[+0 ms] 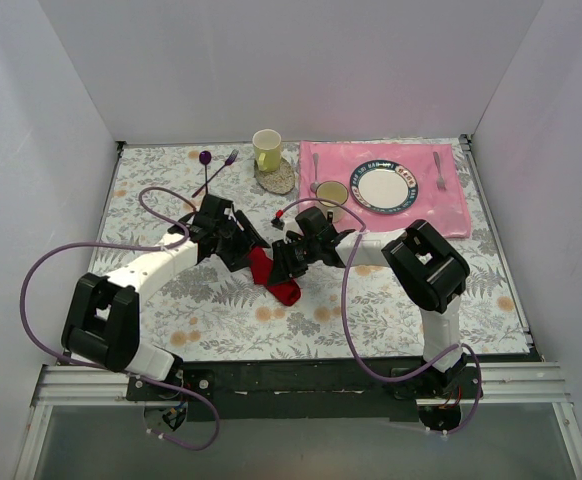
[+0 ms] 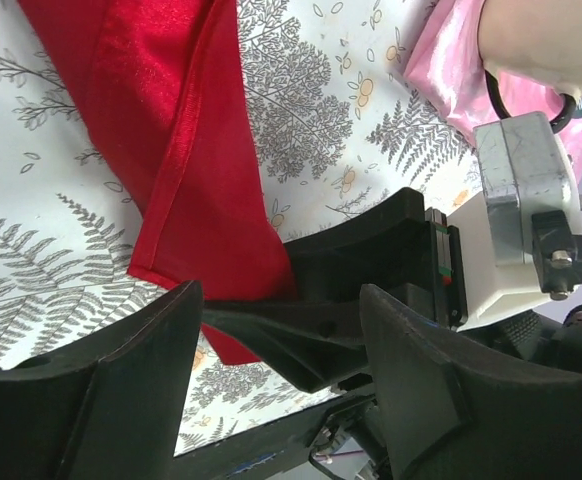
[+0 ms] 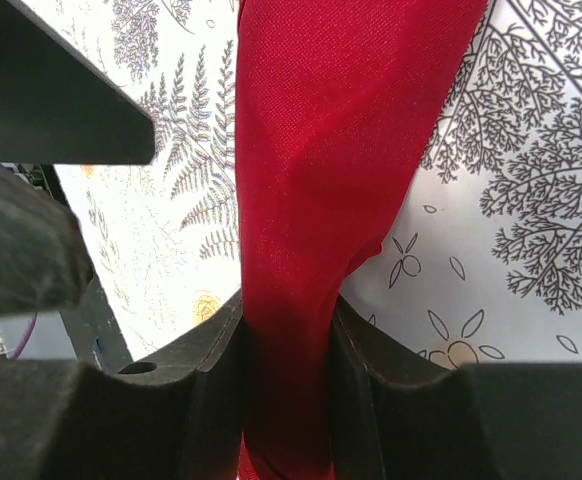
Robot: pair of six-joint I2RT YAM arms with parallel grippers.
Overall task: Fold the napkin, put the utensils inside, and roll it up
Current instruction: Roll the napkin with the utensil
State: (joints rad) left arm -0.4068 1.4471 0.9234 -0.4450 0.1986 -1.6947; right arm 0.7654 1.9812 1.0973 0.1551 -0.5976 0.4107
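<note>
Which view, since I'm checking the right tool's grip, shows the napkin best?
Right wrist: the napkin fills the frame, pinched in the right tool. Left wrist shows its hemmed edge and one corner; top external shows only a small, half-hidden red bunch.

The napkin (image 3: 321,180) is coloured a plain bright red, with a faint sheen along its hem. The bench (image 1: 371,310) is covered in white, printed with grey ferns and branching trees and dotted with small orange-yellow blossoms. The placemat (image 1: 451,205) is seen in glossy pink. The plate (image 1: 382,187) is white, ringed by a dark band with pale lettering. The mug (image 1: 267,148) is pale yellow and the coaster (image 1: 279,180) is speckled beige. A spoon (image 1: 204,157) and a fork (image 1: 232,156) are coloured purple at their heads. The arms (image 1: 146,264) are finished in white and black, and the jaws are black.
</note>
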